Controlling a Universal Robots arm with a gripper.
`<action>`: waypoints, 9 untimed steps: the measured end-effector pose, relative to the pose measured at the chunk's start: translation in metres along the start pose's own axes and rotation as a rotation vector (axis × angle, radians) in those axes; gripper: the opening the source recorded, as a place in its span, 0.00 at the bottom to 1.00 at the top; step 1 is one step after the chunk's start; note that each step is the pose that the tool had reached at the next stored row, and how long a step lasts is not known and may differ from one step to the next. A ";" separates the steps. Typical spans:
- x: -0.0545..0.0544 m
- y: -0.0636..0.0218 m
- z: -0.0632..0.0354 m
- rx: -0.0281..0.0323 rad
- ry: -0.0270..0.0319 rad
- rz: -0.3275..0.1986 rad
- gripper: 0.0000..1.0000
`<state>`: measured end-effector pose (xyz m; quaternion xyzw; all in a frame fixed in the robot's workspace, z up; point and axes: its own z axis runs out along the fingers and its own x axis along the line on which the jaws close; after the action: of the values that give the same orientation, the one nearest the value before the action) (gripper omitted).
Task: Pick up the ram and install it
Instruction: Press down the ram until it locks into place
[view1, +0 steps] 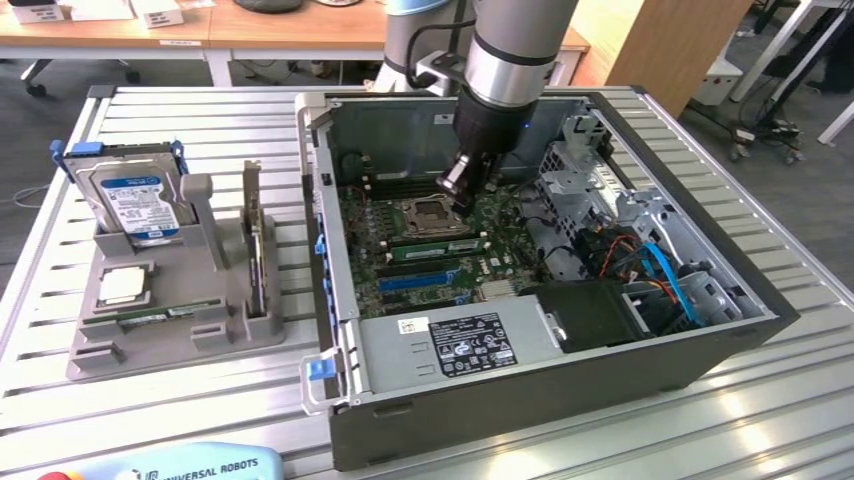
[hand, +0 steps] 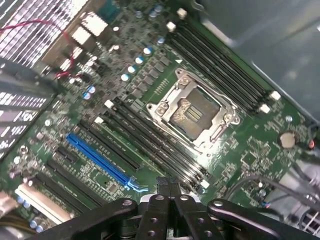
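Gripper (view1: 458, 190) hangs inside the open computer case (view1: 747, 330), its fingers pressed together on nothing, above the motherboard (hand: 250, 150). You can see a ram (view1: 430, 241) stick seated just beside the CPU socket (hand: 192, 112).

The exterior view looks down at an angle from above and in front of the open computer case (view1: 534, 250), far enough back to take in the grey parts holder (view1: 174, 300) beside the case; the wrist view hangs close over the motherboard (hand: 150, 125) inside that case, facing down; both views share the CPU socket (view1: 424, 213) (hand: 192, 112) and the slots around it.
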<state>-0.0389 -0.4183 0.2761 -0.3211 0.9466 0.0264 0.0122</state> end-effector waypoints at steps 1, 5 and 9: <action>0.000 0.0000 0.0000 0.0006 -0.0007 0.016 0.10; 0.000 0.0000 0.0001 0.0033 -0.0034 0.083 0.10; 0.000 0.0000 0.0003 0.0060 -0.0063 0.149 0.10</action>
<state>-0.0389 -0.4183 0.2757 -0.2497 0.9679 0.0254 0.0142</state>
